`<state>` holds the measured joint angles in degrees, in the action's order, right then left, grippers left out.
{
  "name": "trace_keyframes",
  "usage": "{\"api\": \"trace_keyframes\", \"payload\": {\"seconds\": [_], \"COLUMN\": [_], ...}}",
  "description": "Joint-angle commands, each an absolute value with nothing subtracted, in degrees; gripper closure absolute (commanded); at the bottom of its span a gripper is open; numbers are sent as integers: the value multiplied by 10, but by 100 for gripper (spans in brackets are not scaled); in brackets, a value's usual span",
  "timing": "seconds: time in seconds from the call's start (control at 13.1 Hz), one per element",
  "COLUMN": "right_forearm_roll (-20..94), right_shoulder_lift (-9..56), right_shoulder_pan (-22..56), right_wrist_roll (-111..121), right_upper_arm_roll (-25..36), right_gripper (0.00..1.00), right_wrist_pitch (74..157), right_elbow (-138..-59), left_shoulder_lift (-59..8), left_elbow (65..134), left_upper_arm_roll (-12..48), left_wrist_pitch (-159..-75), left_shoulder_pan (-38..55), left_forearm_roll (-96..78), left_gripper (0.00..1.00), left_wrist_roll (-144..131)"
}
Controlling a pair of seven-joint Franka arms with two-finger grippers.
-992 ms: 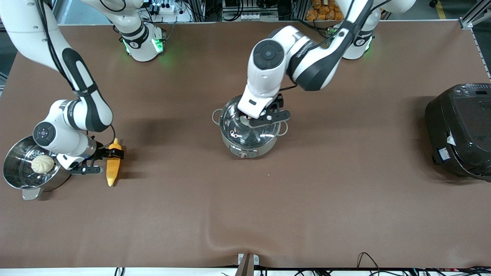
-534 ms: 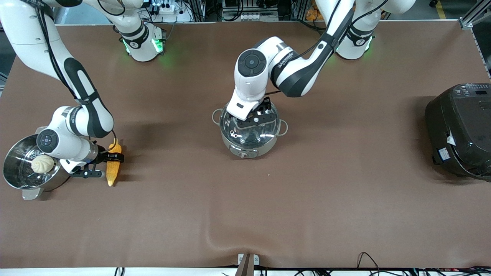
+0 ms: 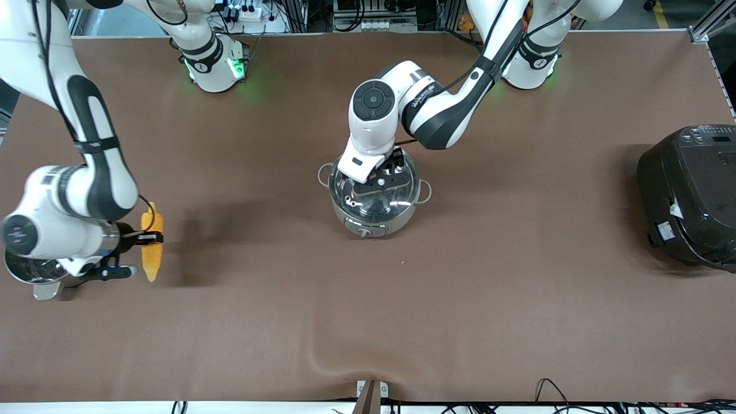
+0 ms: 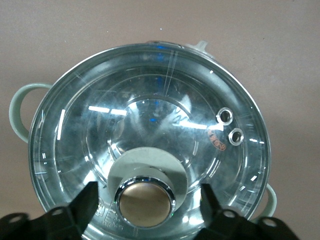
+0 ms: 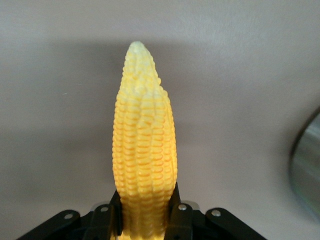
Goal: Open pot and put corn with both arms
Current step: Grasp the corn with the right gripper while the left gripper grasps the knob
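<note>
The pot (image 3: pixel 372 214) stands mid-table with its glass lid (image 3: pixel 374 195) on. My left gripper (image 3: pixel 380 180) is down at the lid, open. In the left wrist view its fingers (image 4: pixel 88 199) stand on either side of the lid's metal knob (image 4: pixel 144 204), with a gap on each side. My right gripper (image 3: pixel 148 238) is shut on the corn (image 3: pixel 152 256) and holds it a little above the table near the right arm's end. In the right wrist view the corn (image 5: pixel 144 150) points away from the gripper (image 5: pixel 145 217), clamped at its thick end.
A steel pot (image 3: pixel 31 277) sits under my right arm's wrist, mostly hidden by it. A big black cooker (image 3: pixel 690 195) stands at the left arm's end of the table. Brown cloth (image 3: pixel 368 316) covers the table.
My right gripper has lifted the corn off the table and carried it toward the right arm's end. My left gripper has moved in over the lid and come down around its knob.
</note>
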<state>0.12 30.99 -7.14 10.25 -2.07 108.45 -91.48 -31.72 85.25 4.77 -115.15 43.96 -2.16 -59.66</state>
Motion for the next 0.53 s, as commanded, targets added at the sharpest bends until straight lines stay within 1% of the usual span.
{"api": "trace_keyframes", "payload": {"seconds": [0.0, 0.08, 0.15, 0.31, 0.46], "right_forearm_roll": [6, 6, 10, 45, 64], "right_shoulder_lift": [280, 267, 260, 251, 255], "right_shoulder_pan": [-54, -45, -42, -39, -26], "right_wrist_roll": [120, 120, 119, 113, 117], "right_upper_arm_roll": [-25, -25, -28, -45, -45], "right_gripper": [99, 99, 100, 100, 100], "right_wrist_pitch": [1051, 1050, 1051, 1048, 1056], "right_elbow": [-903, -910, -913, -913, -913], "left_shoulder_lift": [-316, -313, -313, -313, -311], "left_elbow": [857, 864, 865, 865, 860], "left_upper_arm_roll": [44, 44, 44, 44, 44], "left_wrist_pitch": [-1146, -1145, -1137, -1131, -1131], "left_shoulder_pan": [445, 445, 444, 445, 441], "left_forearm_roll": [-8, -9, -8, -9, -10], "left_gripper": [38, 46, 49, 66, 100], "left_wrist_roll": [-607, -607, -608, -609, -609]}}
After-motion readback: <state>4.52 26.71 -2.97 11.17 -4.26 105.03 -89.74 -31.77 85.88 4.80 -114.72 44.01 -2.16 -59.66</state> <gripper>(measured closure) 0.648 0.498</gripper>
